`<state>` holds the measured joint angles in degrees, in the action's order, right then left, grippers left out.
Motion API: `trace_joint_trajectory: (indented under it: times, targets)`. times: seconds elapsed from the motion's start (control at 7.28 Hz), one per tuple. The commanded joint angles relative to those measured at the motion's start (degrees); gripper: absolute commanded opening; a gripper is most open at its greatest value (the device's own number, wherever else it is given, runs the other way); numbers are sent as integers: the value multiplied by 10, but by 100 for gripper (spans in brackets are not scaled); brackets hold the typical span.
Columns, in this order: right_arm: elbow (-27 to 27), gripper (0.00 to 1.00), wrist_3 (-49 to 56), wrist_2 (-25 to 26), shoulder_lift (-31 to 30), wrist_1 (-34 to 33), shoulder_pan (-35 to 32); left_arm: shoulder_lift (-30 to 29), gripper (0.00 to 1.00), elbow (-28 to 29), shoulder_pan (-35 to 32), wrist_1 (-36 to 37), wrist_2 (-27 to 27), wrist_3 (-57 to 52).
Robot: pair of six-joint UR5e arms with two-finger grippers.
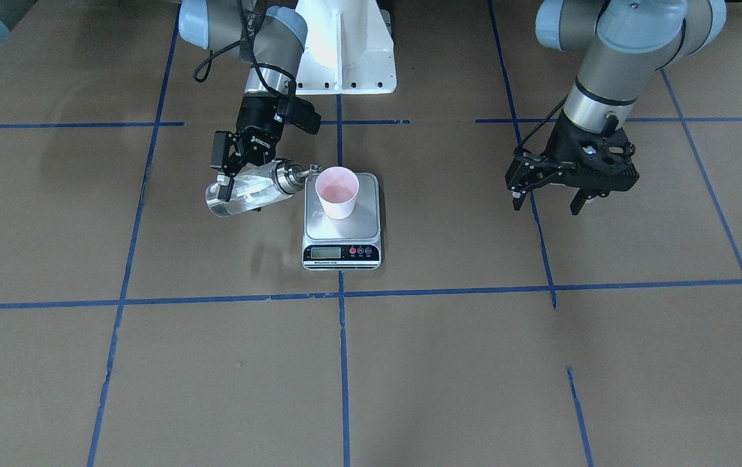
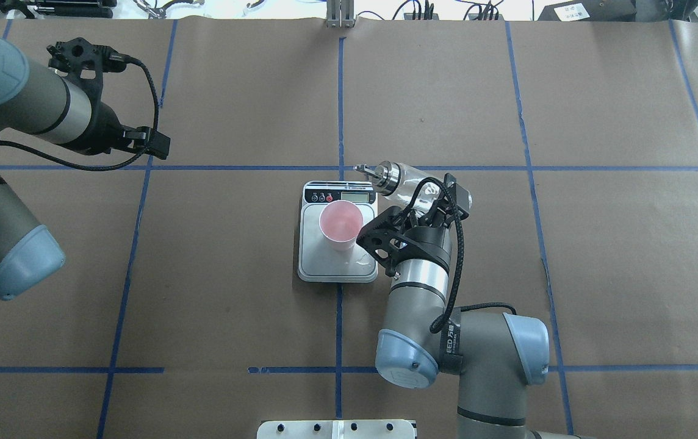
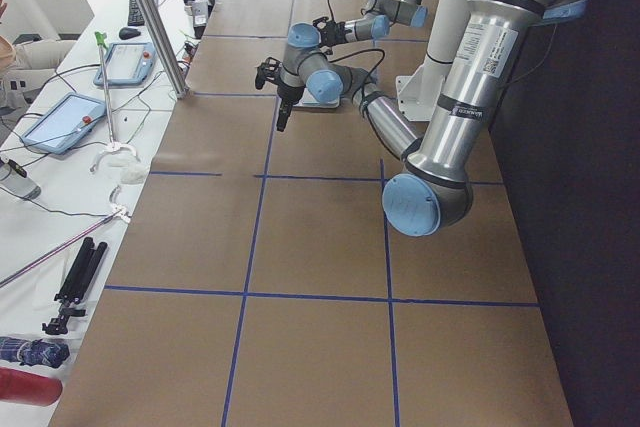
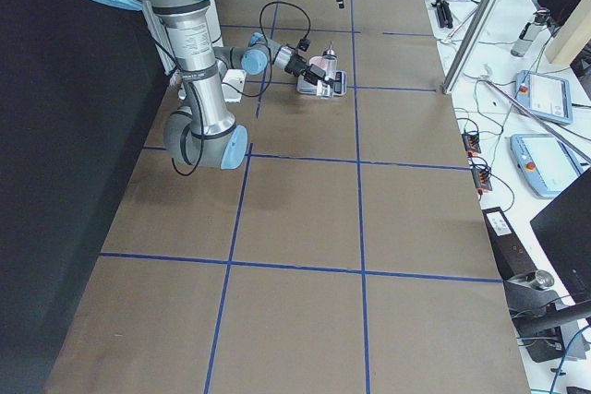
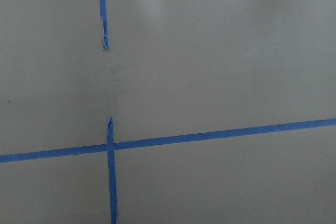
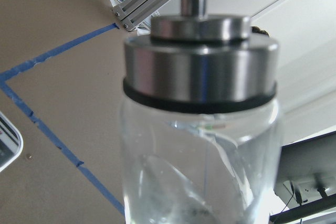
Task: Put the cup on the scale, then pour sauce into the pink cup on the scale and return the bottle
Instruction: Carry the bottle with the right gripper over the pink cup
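The pale pink cup [image 1: 337, 192] stands upright on the silver plate of the scale [image 1: 345, 228], as the overhead view also shows for the cup [image 2: 340, 224] and scale [image 2: 337, 268]. My right gripper [image 1: 227, 183] is shut on the clear glass bottle [image 1: 251, 191] and holds it tilted above the table beside the scale. Its metal spout [image 1: 309, 172] points at the cup and sits close to the rim. Clear sauce shows inside the bottle [image 6: 199, 145] in the right wrist view. My left gripper [image 1: 549, 198] is open and empty, far off to the side.
Brown paper with blue tape lines [image 5: 157, 141] covers the table. The white robot base [image 1: 345, 45] stands behind the scale. A side bench with tablets [image 3: 60, 122] and a metal post [image 3: 150, 17] lies past the table's far edge.
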<state>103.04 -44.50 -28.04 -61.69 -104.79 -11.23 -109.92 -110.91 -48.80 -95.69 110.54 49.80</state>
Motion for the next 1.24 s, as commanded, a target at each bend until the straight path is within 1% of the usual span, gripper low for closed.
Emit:
trace_joint_trajectory:
  times: [0.0, 0.14, 0.55, 0.82, 0.96, 1.1]
  targets:
    - [0, 0, 46, 15, -6, -28, 7, 0, 100, 1, -6, 1, 0, -15]
    - [0, 0, 53, 15, 1, -60, 9, 0, 100, 1, -6, 1, 0, -15]
    - [0, 0, 116, 19, -1, -65, 9, 0, 100, 0, -6, 1, 0, -15]
    - [0, 0, 172, 34, -2, -66, 8, 1, 100, 1, -6, 1, 0, -14]
    - [-1, 0, 191, 39, -1, -71, 8, 1, 100, 2, -6, 1, 0, -12]
    - [0, 0, 214, 50, 0, -92, 7, 2, 100, 2, -6, 1, 1, -12]
